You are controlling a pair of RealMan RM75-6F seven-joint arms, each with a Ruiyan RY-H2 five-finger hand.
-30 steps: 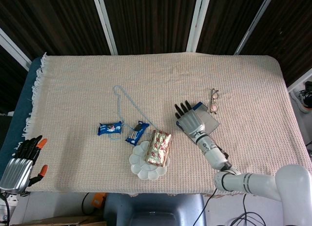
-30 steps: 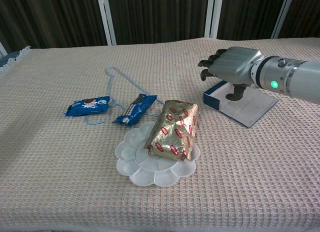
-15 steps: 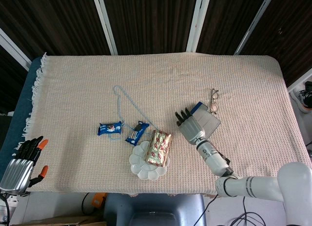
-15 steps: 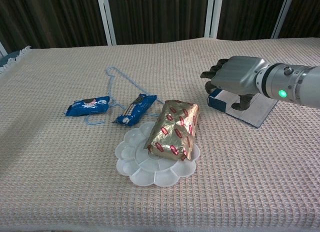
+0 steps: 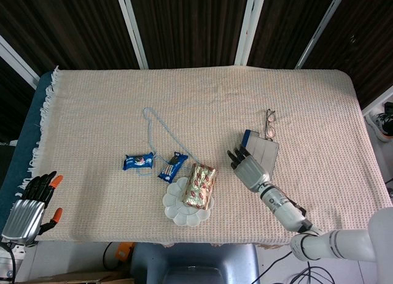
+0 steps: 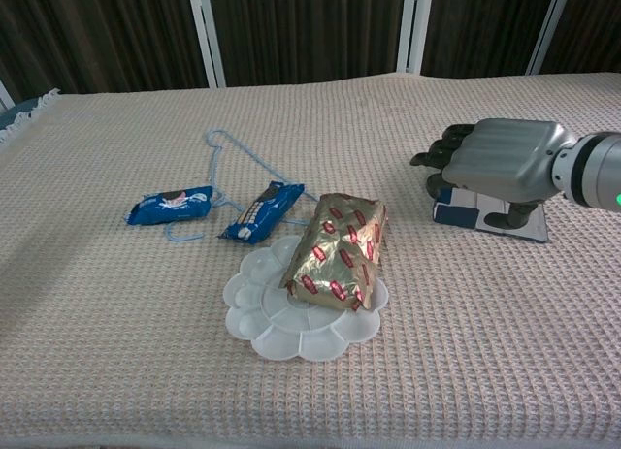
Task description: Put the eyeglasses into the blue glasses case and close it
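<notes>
1. While the right hand [image 6: 495, 163] was held over the blue glasses case [image 5: 260, 150], its fingers were curled down onto the case's near end, though a real grip could not be made out.
2. The case was seen lying open on the right of the table [image 5: 98, 100], with a blue rim and a pale grey inner face.
3. The eyeglasses [image 5: 269, 125], thin-framed and folded, were seen just beyond the case's far end.
4. The left hand [image 5: 27, 204] was held empty, fingers apart, off the near left edge.

Blue glasses case [image 5: 260, 150] with grey interior; gold, red-patterned packet [image 5: 199, 185]; white plate [image 5: 174, 209]; 2 blue snack wrappers [image 5: 138, 161]; beige waffle-weave worktop [image 5: 110, 112].
</notes>
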